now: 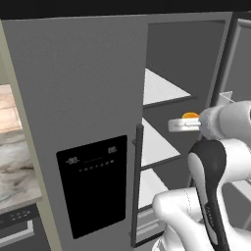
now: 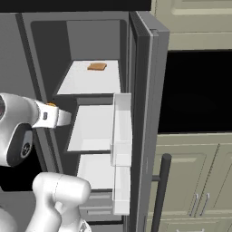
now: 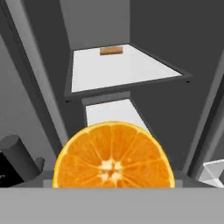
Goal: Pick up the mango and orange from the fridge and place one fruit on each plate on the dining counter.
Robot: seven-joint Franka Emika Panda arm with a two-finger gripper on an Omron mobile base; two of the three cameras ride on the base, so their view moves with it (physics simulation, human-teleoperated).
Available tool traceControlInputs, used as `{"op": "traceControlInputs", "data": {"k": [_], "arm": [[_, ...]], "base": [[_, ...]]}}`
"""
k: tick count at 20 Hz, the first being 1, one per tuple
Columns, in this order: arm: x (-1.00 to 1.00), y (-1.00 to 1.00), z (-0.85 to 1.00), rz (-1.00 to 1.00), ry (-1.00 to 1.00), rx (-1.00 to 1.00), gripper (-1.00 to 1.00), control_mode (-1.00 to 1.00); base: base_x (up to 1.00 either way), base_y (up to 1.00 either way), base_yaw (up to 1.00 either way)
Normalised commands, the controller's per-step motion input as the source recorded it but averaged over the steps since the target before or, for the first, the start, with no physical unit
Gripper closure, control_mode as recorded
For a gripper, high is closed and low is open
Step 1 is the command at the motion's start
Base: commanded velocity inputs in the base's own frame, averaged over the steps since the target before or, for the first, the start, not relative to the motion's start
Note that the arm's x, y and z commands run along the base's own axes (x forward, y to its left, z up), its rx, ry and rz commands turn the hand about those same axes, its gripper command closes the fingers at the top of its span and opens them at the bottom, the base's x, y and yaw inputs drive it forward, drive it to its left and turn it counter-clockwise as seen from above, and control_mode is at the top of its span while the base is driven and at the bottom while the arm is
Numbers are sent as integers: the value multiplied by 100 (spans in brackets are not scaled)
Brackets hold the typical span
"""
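Orange (image 3: pixel 113 156) flesh dominates the lower centre of the hand view, the fruit sitting right at the gripper's end with its cut-looking face turned to the camera. In the left base view the gripper (image 1: pixel 182 124) sits at right of centre, just outside the middle shelves, with the orange showing as a small cap just above the hand; in the right base view a sliver of it peeks out at the wrist on the left edge. The fingertips themselves are hidden behind the fruit, so whether the jaws are clamped on it cannot be told for certain; from how closely it rides at the hand, the orange is probably gripped. Beyond it stands the fridge (image 1: pixel 78 88) with its right door swung open, white shelves stacked in the upper centre of the hand view, and a small flat brown item (image 3: pixel 111 50) lying on the upper shelf (image 3: pixel 127 70). White door bins (image 2: pixel 121 136) hang on the inner door at the middle of the right base view. The mango cannot be made out on any shelf. The likely trouble: a round fruit may roll or slip between the fingers if the arm swings out quickly, and the elbow or the fruit could clip the door bins or the shelf edge on the way clear.
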Motion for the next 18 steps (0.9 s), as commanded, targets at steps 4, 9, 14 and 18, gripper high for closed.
{"op": "traceControlInputs", "data": {"k": [4, 9, 14, 18], "arm": [[-100, 4, -32, 0, -11, -1, 100, -100], [-20, 1, -7, 0, -2, 0, 100, 100], [0, 0, 0, 0, 0, 0, 100, 100], [0, 0, 0, 0, 0, 0, 100, 100]], "base": [[0, 0, 0], [-80, 16, -3], [-95, 49, -29], [-83, 43, -51]]}}
